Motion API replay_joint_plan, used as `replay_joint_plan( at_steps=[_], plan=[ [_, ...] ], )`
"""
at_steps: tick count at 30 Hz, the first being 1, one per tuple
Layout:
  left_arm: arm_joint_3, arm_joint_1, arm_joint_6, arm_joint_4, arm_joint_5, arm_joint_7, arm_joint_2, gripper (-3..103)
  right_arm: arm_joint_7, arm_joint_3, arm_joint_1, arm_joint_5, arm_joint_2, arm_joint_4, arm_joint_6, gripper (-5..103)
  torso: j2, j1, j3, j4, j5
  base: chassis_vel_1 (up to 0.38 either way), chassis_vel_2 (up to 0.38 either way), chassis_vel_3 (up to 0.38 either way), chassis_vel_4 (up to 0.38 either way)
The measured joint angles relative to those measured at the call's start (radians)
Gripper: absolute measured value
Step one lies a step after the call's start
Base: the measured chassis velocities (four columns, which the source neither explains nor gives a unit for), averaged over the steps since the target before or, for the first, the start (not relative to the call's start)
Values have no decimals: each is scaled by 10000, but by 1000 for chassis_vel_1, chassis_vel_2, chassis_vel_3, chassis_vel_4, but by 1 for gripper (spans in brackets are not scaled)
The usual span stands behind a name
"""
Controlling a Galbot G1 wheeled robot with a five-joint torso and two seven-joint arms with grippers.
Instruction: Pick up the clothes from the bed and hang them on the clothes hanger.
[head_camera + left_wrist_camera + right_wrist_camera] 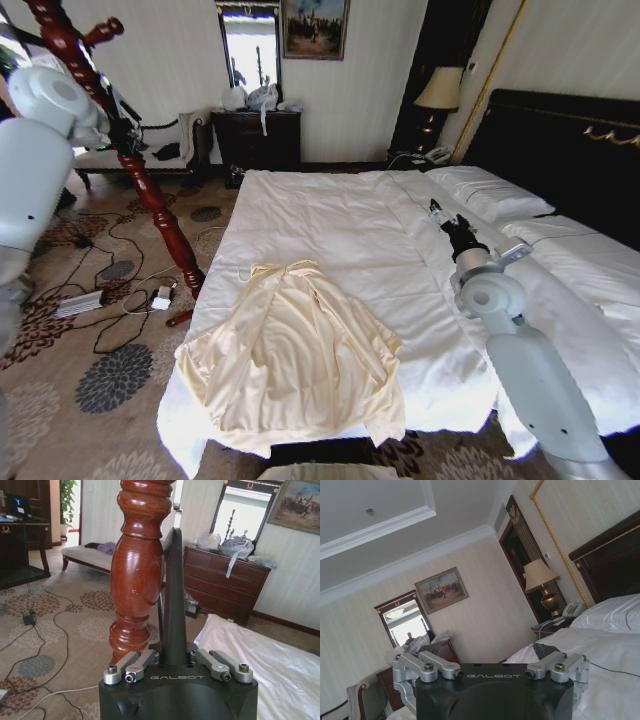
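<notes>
We note the clothes [292,352] lying crumpled at the foot of the bed [330,215], hem over the edge. The left gripper [175,600], raised beside a turned red-brown wooden coat stand post [136,575], has fingers closed on a slim black clothes hanger [174,605]. The right gripper [437,212] hovers over the duvet near the pillows [490,192]; its fingers are fully open. Cables [120,300] litter the carpet [60,400].

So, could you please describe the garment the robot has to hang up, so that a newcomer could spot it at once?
Start at the wide bed with the white duvet and dark headboard. At its foot end, nearest the robot, lies the clothes: one thin long-sleeved garment, spread flat and wrinkled. Its pale cream-yellow colour sets it apart from the plain white bedding around it.
</notes>
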Motion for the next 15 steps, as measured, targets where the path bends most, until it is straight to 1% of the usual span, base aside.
replay_joint_plan(
  at_steps=[5,10,11,13,15],
  plan=[
    [-122,37,0,-326,27,110,148,20,1,-58,2,-49,112,-55,15,100,0,1,1,4,0,0,0,0,0],
    [-210,-26,-34,-882,31,467,300,20,4,-75,-3,-82,167,-81,19,100,0,0,0,5,-1,0,0,0,0],
    [-287,-13,-84,-1220,-7,626,348,20,5,-75,-21,-97,169,-82,20,100,0,1,0,2,0,0,0,0,0],
    [-397,93,-107,-1792,-239,660,423,20,6,-62,-70,-107,169,-83,22,100,0,1,0,1,2,0,0,0,0],
    [-450,158,-107,-2023,-338,661,450,20,7,-53,-90,-117,169,-83,22,100,0,1,0,1,2,0,0,0,0]
  ],
)
